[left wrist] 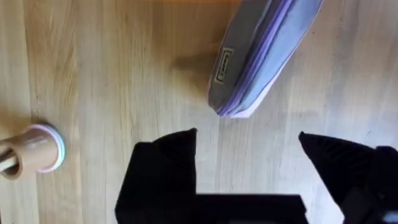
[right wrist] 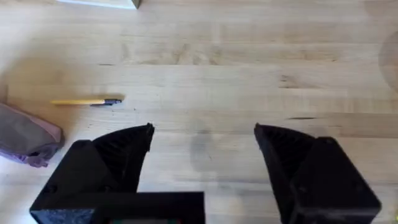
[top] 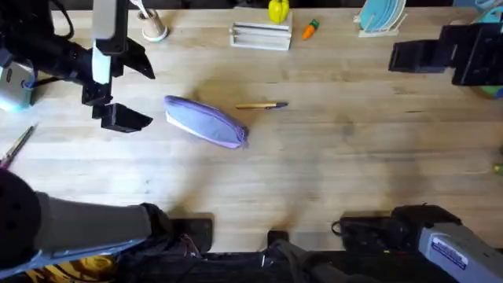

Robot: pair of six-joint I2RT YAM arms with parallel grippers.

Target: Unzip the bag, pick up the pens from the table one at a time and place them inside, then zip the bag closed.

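Observation:
The lavender bag (top: 206, 122) lies slanted on the wooden table (top: 330, 173), left of centre, and its zipper looks closed. A single pen (top: 262, 105) with a yellow barrel and dark end rests just right of the bag's far end. My left gripper (top: 148, 94) hovers open a little left of the bag. In the left wrist view the bag's end (left wrist: 261, 56) sits just beyond the open left gripper (left wrist: 249, 146). My right gripper (top: 397, 56) is far off at the back right, open and holding nothing. Past the right gripper (right wrist: 202, 140), the right wrist view shows the pen (right wrist: 87, 102) and the bag (right wrist: 28, 140).
Along the back edge stand a cup with sticks (top: 154, 28), a white holder (top: 261, 36), a yellow object (top: 278, 9), a toy carrot (top: 311, 28) and a rack of blue plates (top: 381, 16). Thin tools (top: 16, 146) lie at the left edge.

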